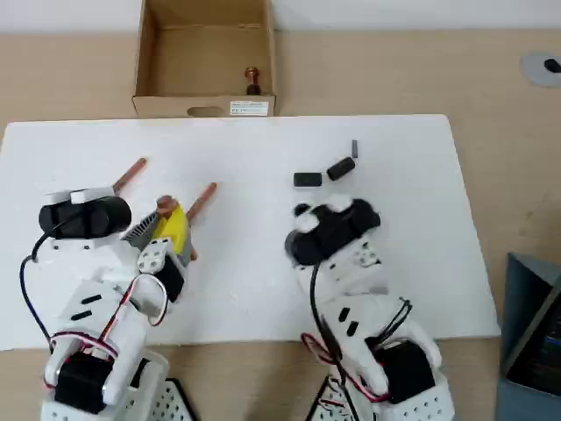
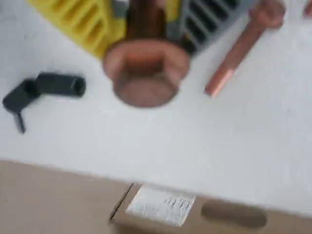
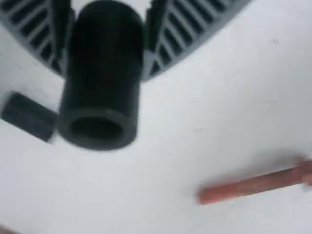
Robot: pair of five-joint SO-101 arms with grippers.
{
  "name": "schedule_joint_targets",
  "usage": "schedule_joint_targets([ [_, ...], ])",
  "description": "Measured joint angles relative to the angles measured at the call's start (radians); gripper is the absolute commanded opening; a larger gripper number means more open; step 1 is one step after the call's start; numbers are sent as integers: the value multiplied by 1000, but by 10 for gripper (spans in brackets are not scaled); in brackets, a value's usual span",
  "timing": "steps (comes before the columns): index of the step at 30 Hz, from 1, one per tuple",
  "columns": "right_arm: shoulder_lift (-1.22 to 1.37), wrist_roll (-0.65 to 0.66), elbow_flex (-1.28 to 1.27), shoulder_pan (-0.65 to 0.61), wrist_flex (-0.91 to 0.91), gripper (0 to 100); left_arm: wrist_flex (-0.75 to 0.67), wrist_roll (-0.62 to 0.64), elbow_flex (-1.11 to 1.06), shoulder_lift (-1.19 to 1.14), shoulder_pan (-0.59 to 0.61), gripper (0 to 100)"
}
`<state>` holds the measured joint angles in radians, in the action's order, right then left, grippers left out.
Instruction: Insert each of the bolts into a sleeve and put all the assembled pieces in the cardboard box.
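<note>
Bolts lie in front of the cardboard box [image 1: 145,53]: first bolt [image 1: 130,174] loose off its left corner, second bolt [image 2: 146,68] clamped in the left pincer [image 1: 163,216], third bolt [image 1: 201,201] loose alongside. Off the box's right corner the right pincer [image 3: 107,29] grips a black sleeve [image 3: 100,102]; loose sleeves [image 1: 308,180] [image 1: 341,168] lie nearer the box. An assembled piece [image 1: 252,81] stands inside it.

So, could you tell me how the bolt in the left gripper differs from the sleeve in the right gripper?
The bolt is copper-coloured; the sleeve is black. The bolt ends in a wide flanged head; the sleeve is a plain hollow tube with an open end. Both are clamped between fingers with one end sticking out, the bolt in the left gripper and the sleeve in the right gripper.
</note>
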<state>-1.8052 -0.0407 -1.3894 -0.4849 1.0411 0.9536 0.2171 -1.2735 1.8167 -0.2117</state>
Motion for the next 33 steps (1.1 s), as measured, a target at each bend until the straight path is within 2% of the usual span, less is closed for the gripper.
schedule_joint_targets([
  [3,0,0,-31,-75,0,9,-92,20,-29,-2,2,1],
  [9,-2,0,-52,-184,0,9,-224,192,-32,0,0,1],
  [19,-2,35,-55,-281,0,9,-250,379,-32,0,-5,1],
  [27,-2,49,-55,-290,-26,9,-250,397,-32,0,-137,1],
  [33,-2,49,-55,-290,-26,9,-250,374,-37,0,-169,1],
])
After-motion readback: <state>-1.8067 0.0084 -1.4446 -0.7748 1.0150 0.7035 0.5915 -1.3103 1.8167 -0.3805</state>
